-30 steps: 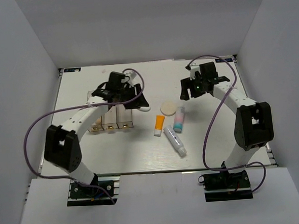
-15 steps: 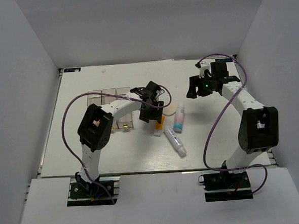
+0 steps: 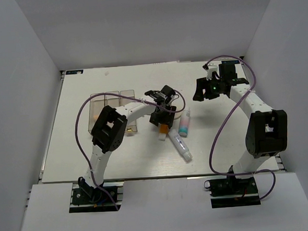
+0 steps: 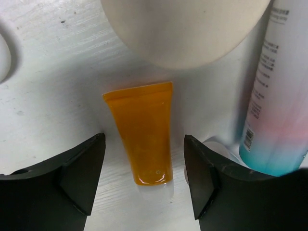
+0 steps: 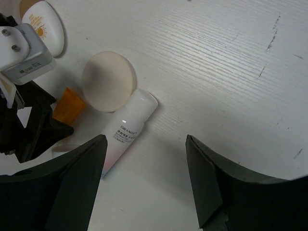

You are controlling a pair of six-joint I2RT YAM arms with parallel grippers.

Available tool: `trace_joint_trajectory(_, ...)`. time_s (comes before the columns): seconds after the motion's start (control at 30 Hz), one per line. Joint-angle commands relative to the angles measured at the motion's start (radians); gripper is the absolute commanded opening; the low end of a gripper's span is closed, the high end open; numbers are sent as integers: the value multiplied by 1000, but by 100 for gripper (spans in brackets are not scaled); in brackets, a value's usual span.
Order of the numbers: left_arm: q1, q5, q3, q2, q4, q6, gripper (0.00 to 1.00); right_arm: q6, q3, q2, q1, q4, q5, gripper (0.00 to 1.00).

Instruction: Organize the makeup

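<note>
An orange tube [image 4: 143,134] lies flat on the white table, its white cap toward the camera. My left gripper [image 4: 144,178] hovers right over it, open, one jaw on each side and not touching. From above, the left gripper [image 3: 163,116] covers only the far end of the tube [image 3: 164,129]. Just beyond the tube lies a round cream puff [image 4: 183,29], and to its right a white tube with a teal end [image 4: 276,96]. A second white tube [image 3: 180,146] lies nearer the front. My right gripper [image 3: 202,89] hangs open and empty at the back right. The right wrist view shows the puff [image 5: 108,82], the white tube [image 5: 127,127] and a white oval with a brown tip [image 5: 45,24].
Three clear rectangular boxes [image 3: 98,105] stand in a row left of the makeup. The left arm's purple cable [image 3: 83,112] loops above them. Grey walls close in the table [image 3: 93,156] on three sides.
My left arm has moved down and slightly right to above the orange tube, and its jaws have opened wider. The right gripper shifted slightly right.
</note>
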Motion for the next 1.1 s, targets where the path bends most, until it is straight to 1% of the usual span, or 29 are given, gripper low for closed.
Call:
trace_joint_trajectory(0.0, -16, -67, 42, 1, -42, 13, 76, 3, 23, 8, -6, -10, -29, 72)
trace_joint_trajectory(0.13, -34, -122, 55, 25, -69, 15, 73, 11, 24, 10, -12, -10, -43, 72)
trace_joint_trajectory(0.23, -44, -151, 32, 29, -84, 9, 66, 15, 26, 10, -14, -8, -46, 71)
trace_joint_trajectory(0.27, -44, -163, 21, 27, -81, 7, 59, 15, 26, 10, -15, -8, -48, 72)
trace_joint_trajectory(0.37, -53, -173, -19, 21, -75, 4, 50, 15, 26, 10, -17, -8, -55, 71)
trace_joint_trajectory(0.4, -62, -176, -25, 21, -73, 1, 44, 15, 24, 10, -21, -8, -60, 71)
trace_joint_trajectory(0.47, -62, -183, -45, 16, -76, -8, 35, 17, 24, 8, -22, -8, -63, 70)
trace_joint_trajectory(0.5, -62, -185, -50, 10, -76, -10, 28, 17, 23, 7, -22, -7, -68, 70)
trace_joint_trajectory(0.57, -62, -185, -68, -26, -67, -20, 24, 17, 20, 4, -22, -7, -72, 70)
trace_joint_trajectory(0.63, -51, -183, -70, -65, -53, -26, 23, 12, 16, 0, -23, -7, -78, 70)
trace_joint_trajectory(0.67, -38, -179, -68, -114, -49, -31, 23, 8, 13, -3, -22, -7, -81, 70)
trace_joint_trajectory(0.8, -19, -241, -44, -239, -29, -33, 23, -1, -2, -18, -18, 3, -101, 70)
trace_joint_trajectory(0.93, 47, -292, -56, -321, -35, -33, 24, -18, -16, -24, -17, 4, -117, 70)
trace_joint_trajectory(1.03, 122, -332, -116, -391, -20, -31, 25, -34, -22, -32, -17, 0, -131, 70)
trace_joint_trajectory(1.07, 166, -340, -128, -411, -15, -30, 25, -40, -26, -36, -15, 1, -137, 70)
